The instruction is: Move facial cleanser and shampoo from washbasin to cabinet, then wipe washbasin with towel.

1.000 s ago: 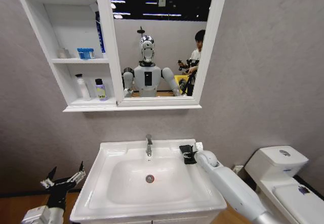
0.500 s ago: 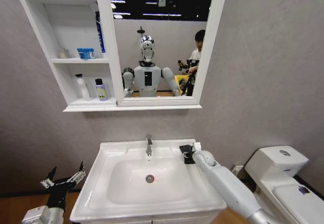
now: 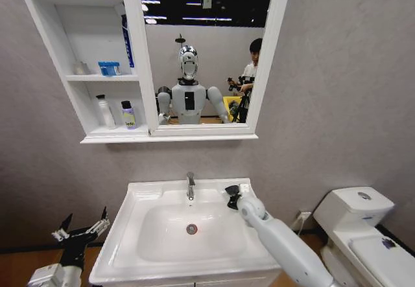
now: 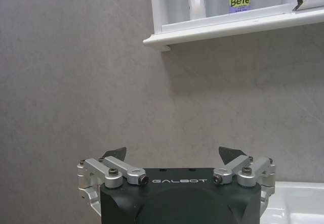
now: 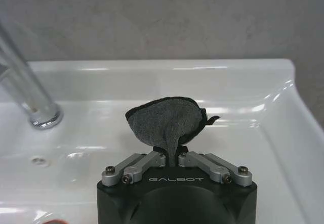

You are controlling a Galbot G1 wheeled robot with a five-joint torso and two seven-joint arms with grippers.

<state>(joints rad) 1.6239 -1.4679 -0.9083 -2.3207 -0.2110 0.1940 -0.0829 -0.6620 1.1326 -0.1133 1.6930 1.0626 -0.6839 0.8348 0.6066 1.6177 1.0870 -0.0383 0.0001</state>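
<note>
My right gripper [image 3: 232, 195] is shut on the dark grey towel [image 5: 167, 122], which bunches up from between its fingers. It holds the towel over the back right ledge of the white washbasin [image 3: 139, 199], just right of the chrome tap [image 3: 190, 184]. On the cabinet's [image 3: 87, 130] lowest shelf stand a white bottle [image 3: 104, 112] and a black-capped bottle labelled "Befe" [image 3: 128, 115]. I cannot tell which is the facial cleanser and which the shampoo. My left gripper [image 3: 81, 229] hangs open and empty, low beside the basin's left side.
The mirror [image 3: 201, 54] fills the cabinet's right part. A blue tube [image 3: 128, 41] and a small blue jar [image 3: 109, 68] sit on the middle shelf. A white toilet [image 3: 356, 209] stands close on the right. The chrome drain [image 3: 192, 229] lies mid-bowl.
My right gripper has slid left along the basin's back ledge toward the tap, taking the towel with it. The left arm has not moved.
</note>
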